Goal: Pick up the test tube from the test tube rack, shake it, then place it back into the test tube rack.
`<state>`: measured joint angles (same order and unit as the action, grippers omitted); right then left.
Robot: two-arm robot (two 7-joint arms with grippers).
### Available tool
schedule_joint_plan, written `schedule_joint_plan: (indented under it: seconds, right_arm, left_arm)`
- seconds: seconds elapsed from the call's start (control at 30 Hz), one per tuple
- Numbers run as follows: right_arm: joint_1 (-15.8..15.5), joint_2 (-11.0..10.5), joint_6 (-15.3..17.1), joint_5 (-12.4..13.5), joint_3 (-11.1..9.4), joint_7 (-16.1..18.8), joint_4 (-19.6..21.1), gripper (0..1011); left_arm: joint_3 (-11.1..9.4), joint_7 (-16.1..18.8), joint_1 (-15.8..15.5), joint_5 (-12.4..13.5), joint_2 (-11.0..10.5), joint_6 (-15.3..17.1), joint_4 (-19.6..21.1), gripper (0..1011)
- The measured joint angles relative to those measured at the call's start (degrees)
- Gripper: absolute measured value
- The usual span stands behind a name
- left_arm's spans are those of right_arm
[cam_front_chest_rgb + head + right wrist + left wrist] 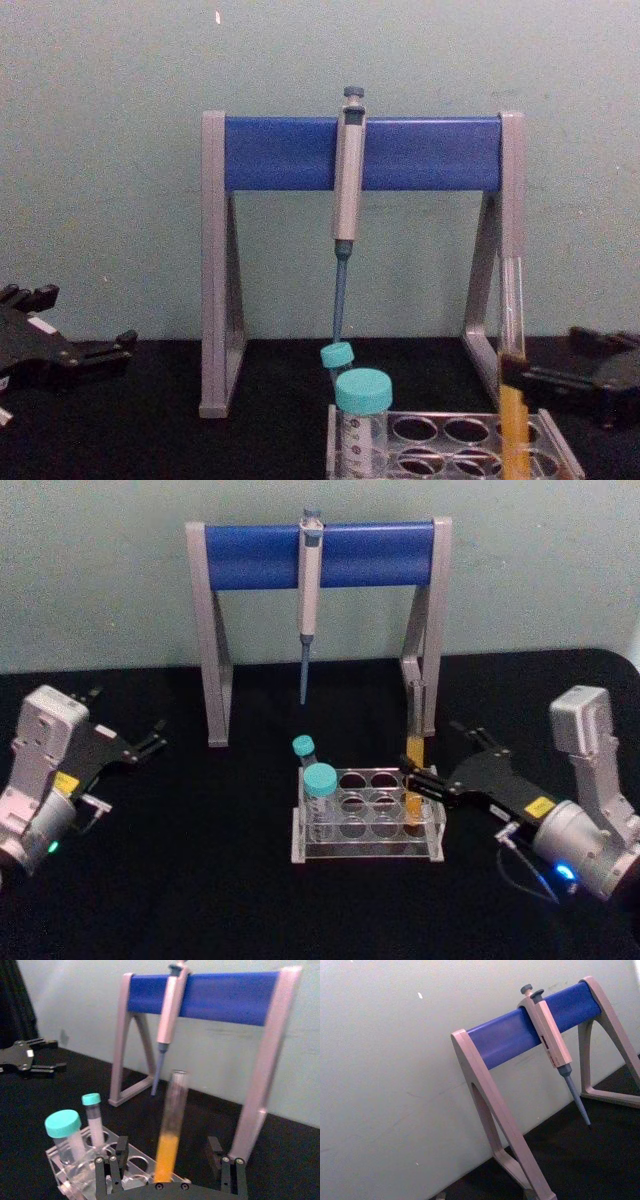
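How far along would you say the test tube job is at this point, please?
Done: the right claw has reached the test tube, its fingers open on either side of it. In hand: the grasp itself; the tube stands upright in a right-hand hole of the test tube rack. Left: closing, lifting, shaking and putting it back. The left claw waits over the table's left side.

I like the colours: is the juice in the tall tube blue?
No, the liquid in the test tube is orange-yellow.
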<state>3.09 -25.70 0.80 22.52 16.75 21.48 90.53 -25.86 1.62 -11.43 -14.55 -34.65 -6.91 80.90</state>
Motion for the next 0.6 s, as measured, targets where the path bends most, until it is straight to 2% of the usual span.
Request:
schedule_joint_plan:
  seconds: [0.23, 0.33, 0.47, 0.6]
  right_arm:
    - [-4.33, -0.21, -2.01, -0.19, -3.95, -3.69, 2.44, 1000]
    - [-6.13, 0.73, -3.03, -1.63, -6.14, -6.87, 2.65, 1000]
    - [-6.64, 1.81, -4.13, -4.06, -6.95, -9.29, 1.68, 1000]
    - [-6.38, 2.88, -4.9, -7.01, -6.69, -10.71, -0.4, 1000]
  left_arm:
    - [0.0, 0.0, 0.0, 0.0, 0.0, 0.0, 0.0, 1001]
    - [0.0, 0.0, 0.0, 0.0, 0.0, 0.0, 0.0, 1001]
    - [0.0, 0.0, 0.0, 0.0, 0.0, 0.0, 0.0, 1002]
    - [0.0, 0.0, 0.0, 0.0, 0.0, 0.0, 0.0, 1001]
